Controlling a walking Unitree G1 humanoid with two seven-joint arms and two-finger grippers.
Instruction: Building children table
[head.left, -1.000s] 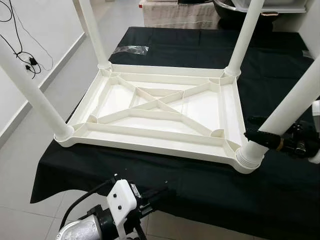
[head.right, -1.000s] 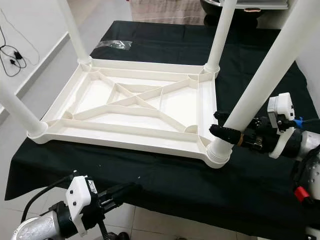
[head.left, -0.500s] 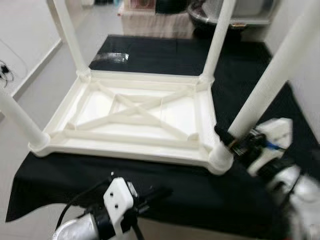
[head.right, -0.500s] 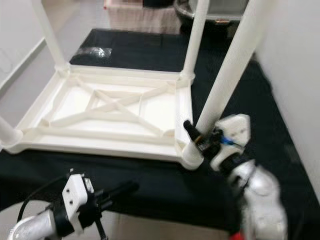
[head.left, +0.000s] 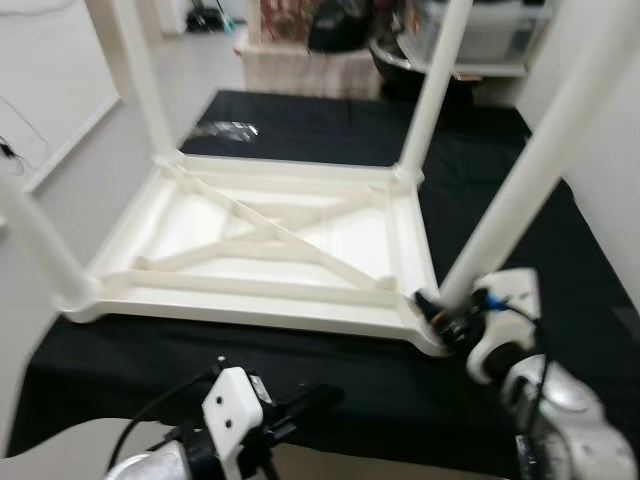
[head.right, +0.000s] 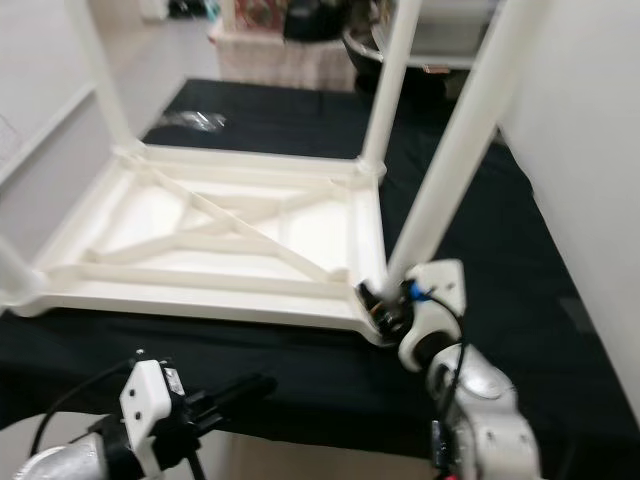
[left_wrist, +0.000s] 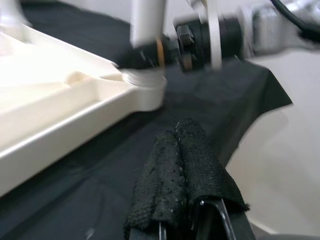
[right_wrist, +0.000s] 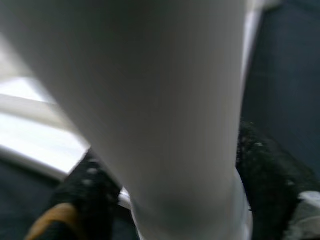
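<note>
right eye view puts the right gripper (head.right: 385, 300) clamped round the base of the near-right white plastic tube leg (head.right: 455, 150), which rises steeply from the corner socket of the upturned cream ribbed tabletop (head.right: 215, 230) on the black cloth (head.right: 470, 210). left gripper (left_wrist: 182, 160) hangs closed, empty, further off.
</note>
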